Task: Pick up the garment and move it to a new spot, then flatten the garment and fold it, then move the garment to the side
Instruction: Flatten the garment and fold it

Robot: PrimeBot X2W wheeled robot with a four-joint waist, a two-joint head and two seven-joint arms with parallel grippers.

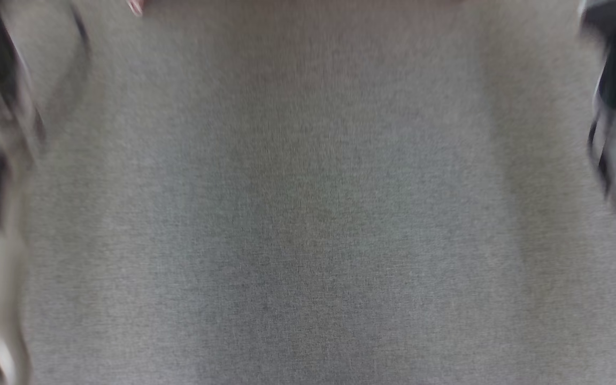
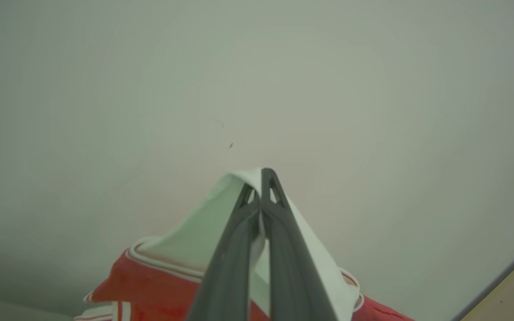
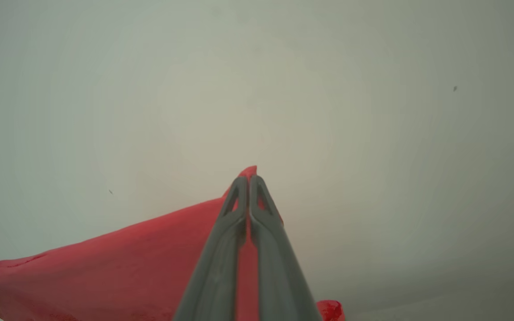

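Left gripper (image 2: 261, 171), two long dark fingers: jaws pressed together on a pale white fold of the red soft-cloth garment with white striped trim (image 2: 150, 281), cloth draping off both sides of the fingers. Right gripper (image 3: 248, 179), same pattern: jaws closed on a plain red edge of that garment, a tip of red showing just past the fingertips, the cloth running taut to that view's lower left towards a striped hem. Garment, location: slung between the two grippers, judged lifted off the grey woven table covering (image 1: 308, 214). Head view: heavily blurred, pale forearms smeared at either edge. Backdrop in both wrist views: plain pale surface, nature not determinable. Step in hand, by judgement: carrying to the new spot. Handling notes: move both arms at a matched pace and spacing, so the span neither sags nor strains; treat the left pinch, high near the fingertips on a thin fold, as the weaker hold and avoid jerks; slow before set-down; let the hanging hem touch the covering first, then draw the cloth out flat; release only once it rests
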